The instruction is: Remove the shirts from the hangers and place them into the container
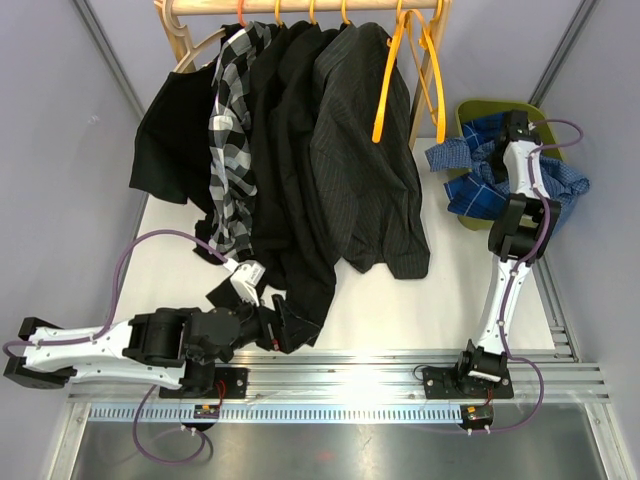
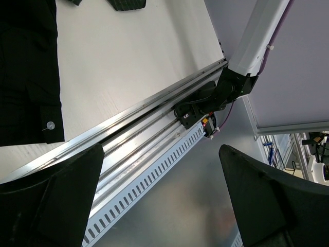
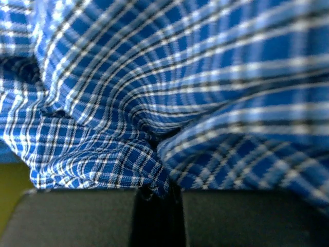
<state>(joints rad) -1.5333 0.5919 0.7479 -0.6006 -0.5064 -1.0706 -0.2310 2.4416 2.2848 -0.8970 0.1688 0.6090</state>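
Over the olive-green basket (image 1: 470,108) at the far right of the table (image 1: 400,310), the right pincer (image 3: 157,206), clamped on a blue plaid shirt (image 3: 169,77), should press it well inside before releasing, while the left pincer (image 2: 160,198) sits wide apart.

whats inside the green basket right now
two bunched blue shirts, a dark plaid and a finer check, spilling over the rim of the green basket. its floor and anything beneath them is covered.
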